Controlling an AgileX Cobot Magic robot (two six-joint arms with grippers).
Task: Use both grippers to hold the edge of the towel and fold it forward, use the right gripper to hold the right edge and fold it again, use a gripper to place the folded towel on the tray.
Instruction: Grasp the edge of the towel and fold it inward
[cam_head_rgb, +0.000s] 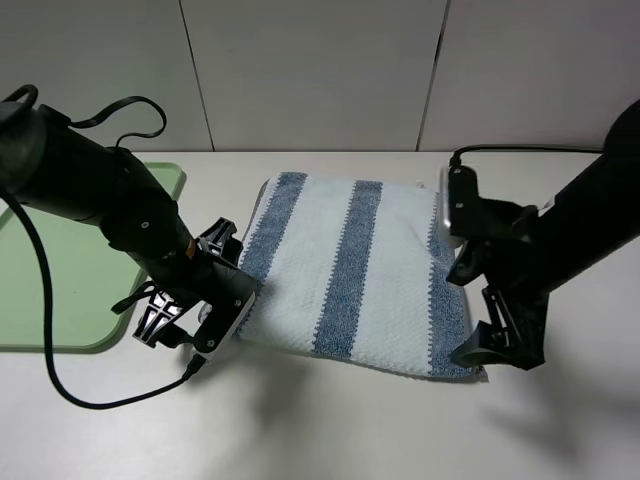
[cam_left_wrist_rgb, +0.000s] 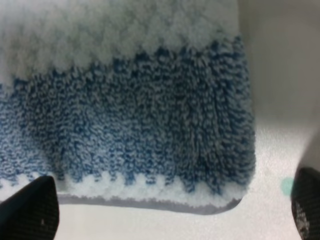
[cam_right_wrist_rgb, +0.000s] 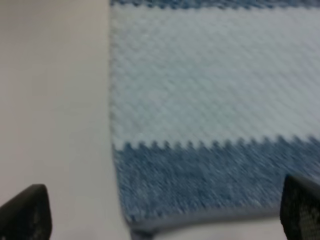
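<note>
The striped towel (cam_head_rgb: 350, 262) lies spread flat on the white table, its blue and pale stripes running front to back. My left gripper (cam_head_rgb: 222, 318) hovers open at the towel's front left corner. In the left wrist view the towel's blue corner (cam_left_wrist_rgb: 140, 125) sits just beyond the left gripper (cam_left_wrist_rgb: 170, 220), whose black fingertips (cam_left_wrist_rgb: 30, 210) stand wide apart. My right gripper (cam_head_rgb: 485, 350) is open at the front right corner. In the right wrist view the towel's edge (cam_right_wrist_rgb: 210, 100) lies ahead of the right gripper (cam_right_wrist_rgb: 162, 220). The light green tray (cam_head_rgb: 60, 270) rests at the far left.
Black cables (cam_head_rgb: 60, 385) trail from the left arm over the tray and the table's front. Grey wall panels (cam_head_rgb: 320, 70) close the back. Bare white table (cam_head_rgb: 330, 430) stretches in front of the towel.
</note>
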